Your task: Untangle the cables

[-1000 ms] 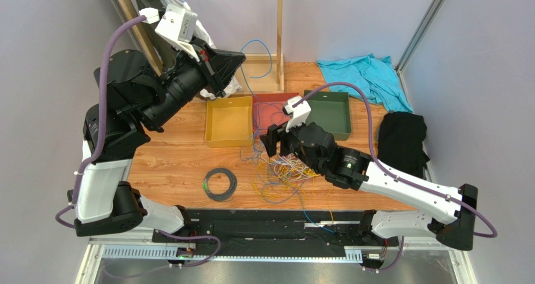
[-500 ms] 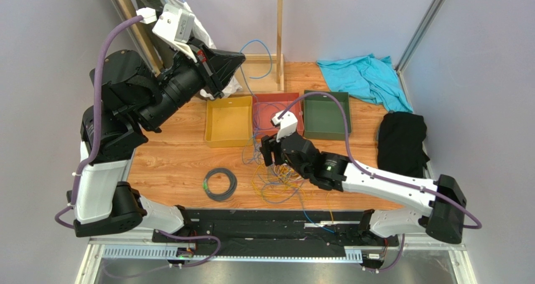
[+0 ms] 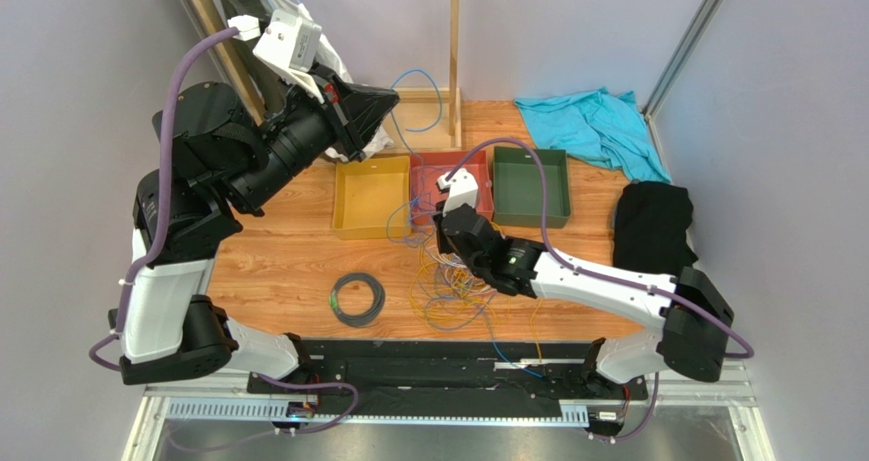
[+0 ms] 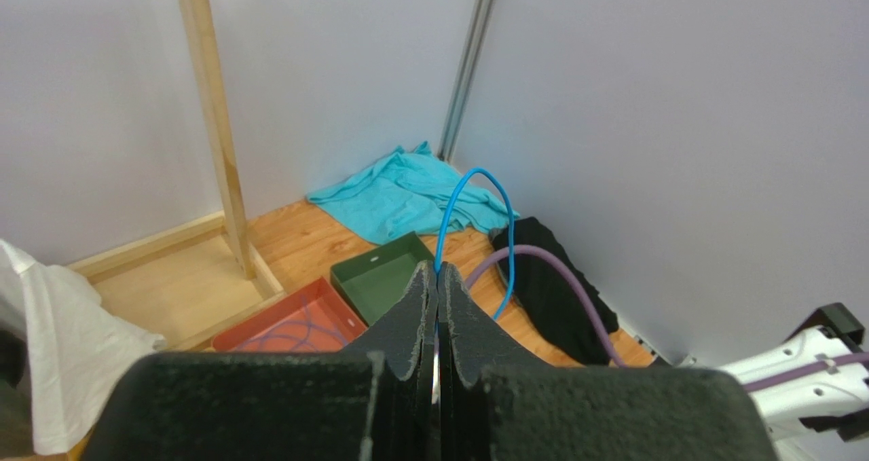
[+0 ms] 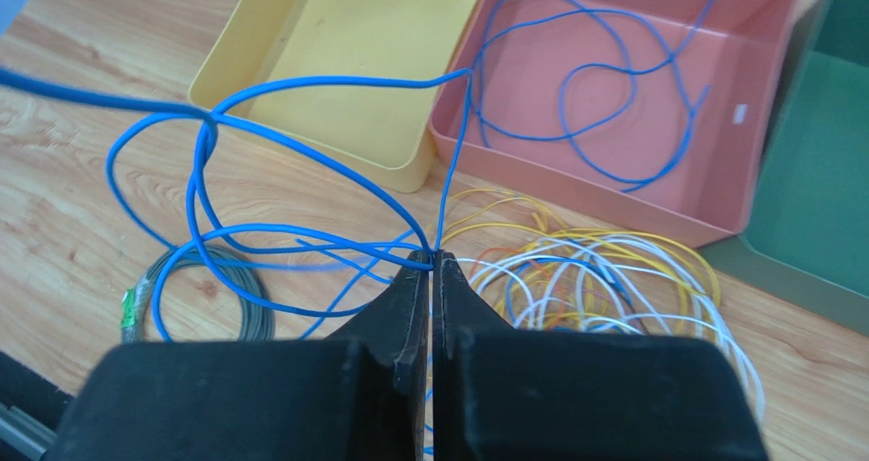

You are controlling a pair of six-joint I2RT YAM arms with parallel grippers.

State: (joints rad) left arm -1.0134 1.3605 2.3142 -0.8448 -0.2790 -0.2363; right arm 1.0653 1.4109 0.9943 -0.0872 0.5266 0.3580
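Wooden tabletop (image 5: 61,237) is carrying yellow and white wires (image 5: 602,268), with the blue cable (image 5: 306,166) looping into the red tray (image 5: 571,191). Right gripper (image 5: 433,262) is pinching that cable between closed jaws beside the wires; left gripper (image 4: 437,278), raised before grey walls (image 4: 663,94), is clamping blue cable too, jaws together

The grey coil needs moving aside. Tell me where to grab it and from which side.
Probably best: come straight down and pinch the grey coil at its left rim, one finger inside the open centre, one outside. It lies flat on the table, and that side sits farthest from the wire tangle. The left gripper and right gripper each hold blue cable.
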